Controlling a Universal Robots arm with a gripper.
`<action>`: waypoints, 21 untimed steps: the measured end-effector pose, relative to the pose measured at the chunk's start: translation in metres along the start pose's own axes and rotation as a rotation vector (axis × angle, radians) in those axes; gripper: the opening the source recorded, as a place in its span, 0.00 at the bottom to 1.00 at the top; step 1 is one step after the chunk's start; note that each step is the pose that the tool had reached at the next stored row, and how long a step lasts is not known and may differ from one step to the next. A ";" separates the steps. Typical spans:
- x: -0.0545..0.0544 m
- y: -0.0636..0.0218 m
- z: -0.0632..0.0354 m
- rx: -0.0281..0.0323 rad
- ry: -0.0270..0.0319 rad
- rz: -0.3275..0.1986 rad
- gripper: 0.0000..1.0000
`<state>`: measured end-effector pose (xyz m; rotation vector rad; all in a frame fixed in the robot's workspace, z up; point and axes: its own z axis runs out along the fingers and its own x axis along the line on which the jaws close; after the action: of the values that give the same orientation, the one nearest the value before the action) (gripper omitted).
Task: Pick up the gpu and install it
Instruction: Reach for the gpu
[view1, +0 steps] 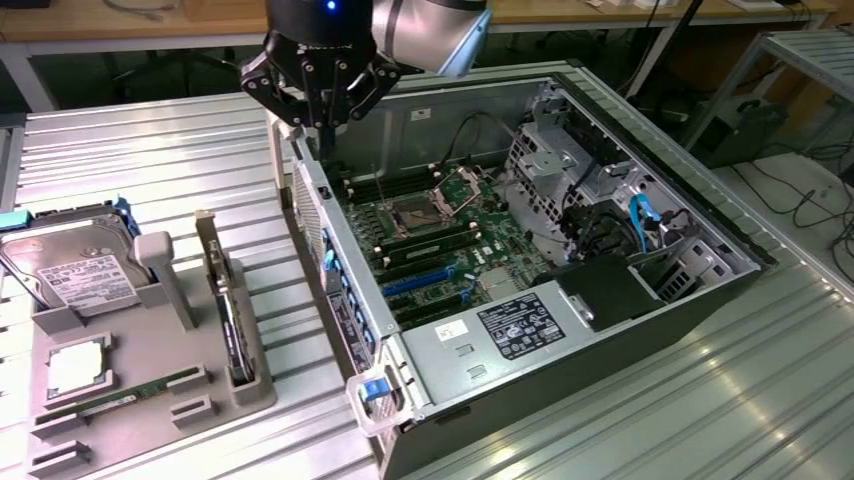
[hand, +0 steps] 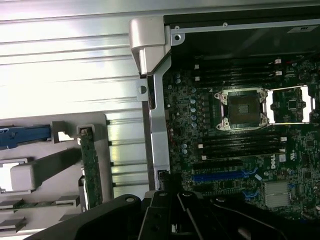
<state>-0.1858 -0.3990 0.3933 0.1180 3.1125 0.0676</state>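
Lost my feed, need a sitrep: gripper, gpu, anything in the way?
Gripper shut, empty, above the open case's edge. Gpu standing on edge in the grey holder, untouched. Nothing lying on top of it.

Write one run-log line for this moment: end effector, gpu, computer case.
computer case: open | end effector: shut, empty, above its rim | gpu: on edge in grey holder

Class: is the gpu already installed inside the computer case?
No, the gpu stands in the grey holder outside the computer case.
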 end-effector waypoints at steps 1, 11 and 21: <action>0.001 0.0000 0.0000 0.0000 0.0000 0.000 0.11; 0.008 -0.0006 -0.0002 0.0000 0.0000 0.000 0.11; 0.019 -0.0014 -0.0005 0.0001 0.0001 0.000 0.11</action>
<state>-0.2047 -0.3990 0.3933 0.1181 3.1126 0.0675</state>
